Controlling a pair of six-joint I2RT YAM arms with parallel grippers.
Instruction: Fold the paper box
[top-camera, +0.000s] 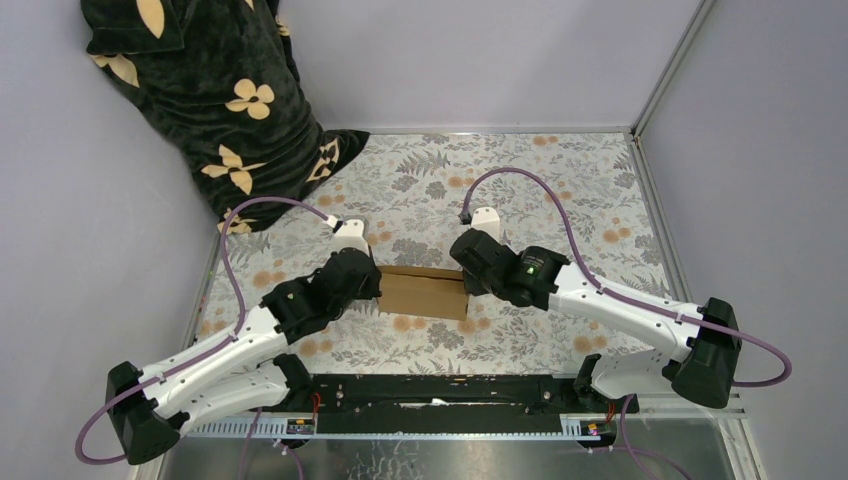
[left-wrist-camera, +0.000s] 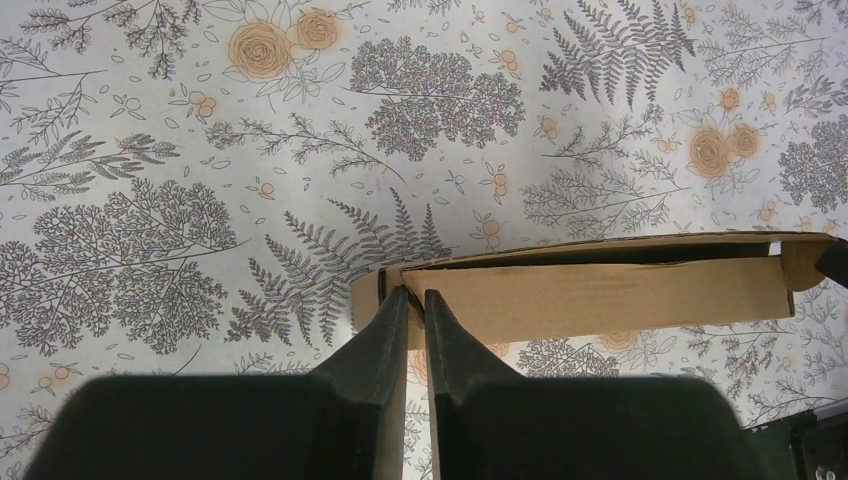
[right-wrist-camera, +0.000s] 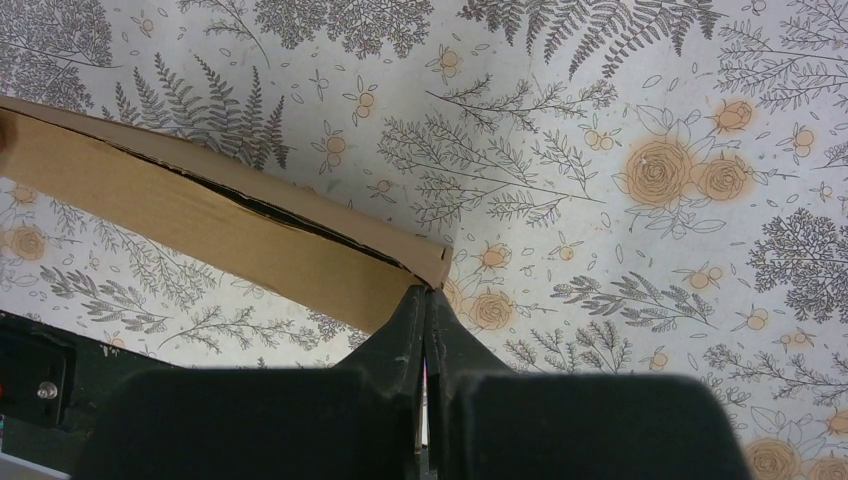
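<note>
While the left gripper (left-wrist-camera: 415, 296) pinches the box (left-wrist-camera: 600, 300) at mid-frame, the right gripper (right-wrist-camera: 428, 293), jaws pressed together, braces its other end, likely to steady it.

A white tablecloth printed with grey ferns and orange roses (top-camera: 560, 190) covers the table. At its far left corner a dark plush cloth with cream flower motifs (top-camera: 210, 90) lies bunched against the plain grey walls (top-camera: 480, 60) — its lower edge spills onto the print. A bare aluminium frame rail (top-camera: 668, 70) rises at the far right corner, and a black bar (top-camera: 400, 385) runs along the near edge.
</note>
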